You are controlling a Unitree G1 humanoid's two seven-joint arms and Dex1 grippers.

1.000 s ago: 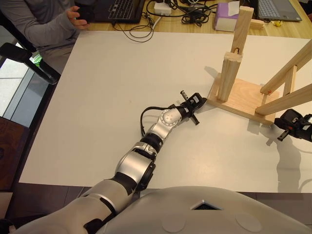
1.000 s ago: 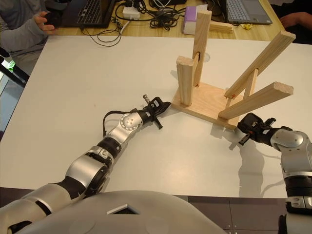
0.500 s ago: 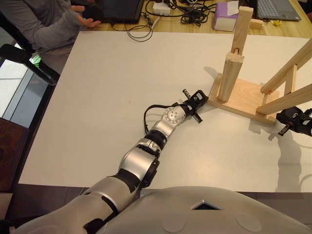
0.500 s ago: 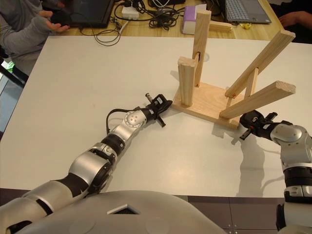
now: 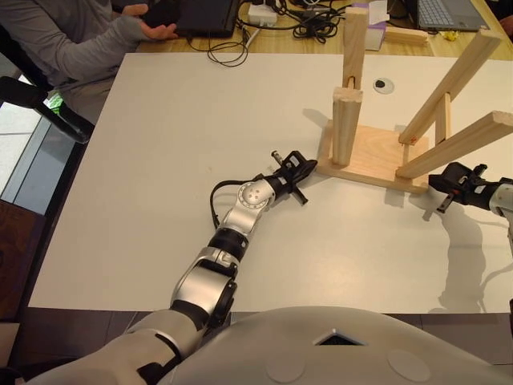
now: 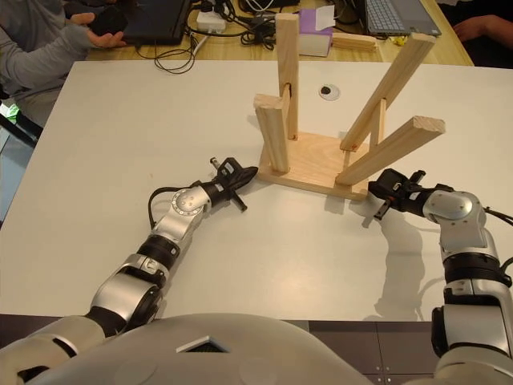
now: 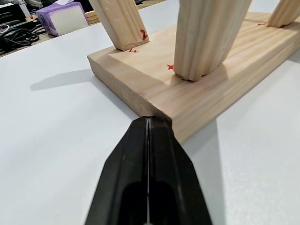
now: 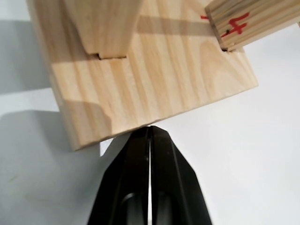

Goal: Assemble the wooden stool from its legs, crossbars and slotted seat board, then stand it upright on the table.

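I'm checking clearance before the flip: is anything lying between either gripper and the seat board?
Nothing visible does. The left gripper, jaws shut, sits at one corner of the seat board, and the right gripper, also shut, at the opposite edge.

A shared office or lab workroom: a broad white worktop (image 5: pixel 176 144) stood against a long wooden desk (image 5: pixel 304 46) cluttered with everyday computer gear. On the desk sat an open black laptop (image 5: pixel 200 14) and a second laptop (image 6: pixel 394 16), with a white power strip (image 5: pixel 263 12) among a tangle of black cables (image 5: pixel 321 20) and a purple tissue box (image 6: pixel 313 24) alongside.
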